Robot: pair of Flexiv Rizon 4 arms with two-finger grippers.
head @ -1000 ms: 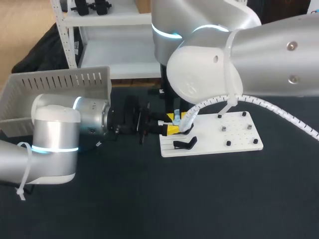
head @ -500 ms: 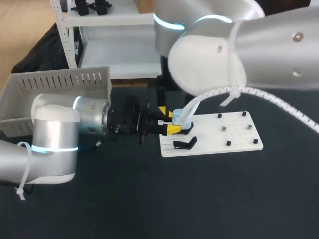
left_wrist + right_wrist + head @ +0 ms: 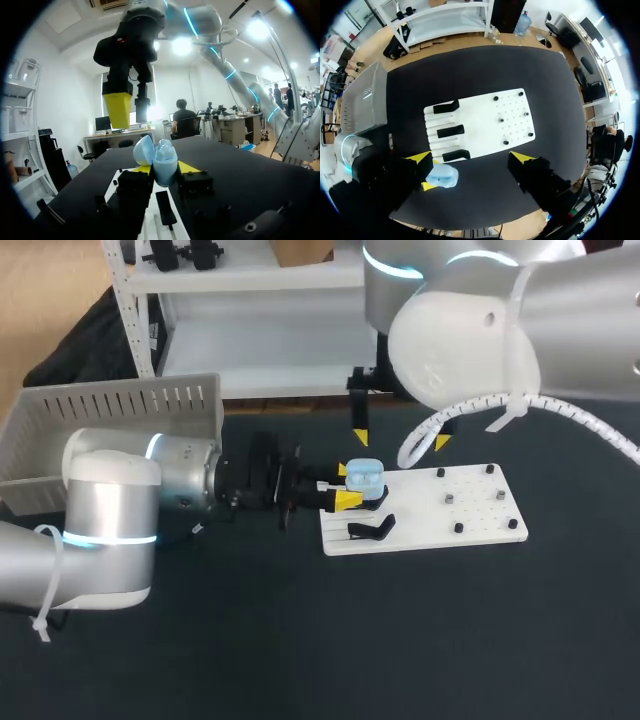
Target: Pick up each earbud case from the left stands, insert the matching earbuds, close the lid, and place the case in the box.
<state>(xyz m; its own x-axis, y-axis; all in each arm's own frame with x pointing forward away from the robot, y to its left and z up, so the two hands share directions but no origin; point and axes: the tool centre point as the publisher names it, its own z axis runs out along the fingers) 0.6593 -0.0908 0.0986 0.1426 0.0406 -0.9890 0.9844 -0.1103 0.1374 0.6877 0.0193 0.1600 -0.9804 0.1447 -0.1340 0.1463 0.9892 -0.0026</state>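
A light blue earbud case (image 3: 364,476) is held over the left end of the white board (image 3: 470,515), with my left gripper (image 3: 351,488) shut on it from two sides. In the left wrist view the case (image 3: 161,159) sits between the yellow tips with its lid ajar. My right gripper (image 3: 400,441) hangs open above and behind the case, apart from it. From the right wrist view the case (image 3: 443,177) lies below the wide-open right gripper (image 3: 472,158), near one fingertip. Black stands (image 3: 450,131) line the board's left part.
A grey slotted box (image 3: 120,412) stands at the table's back left, behind my left arm (image 3: 110,510). One black stand (image 3: 372,530) lies on the board in front of the case. Small pegs (image 3: 450,498) dot the board's right half.
My right gripper opened, let go of an earbud in the case and rose up and back to the right. The left gripper and the case stayed put.
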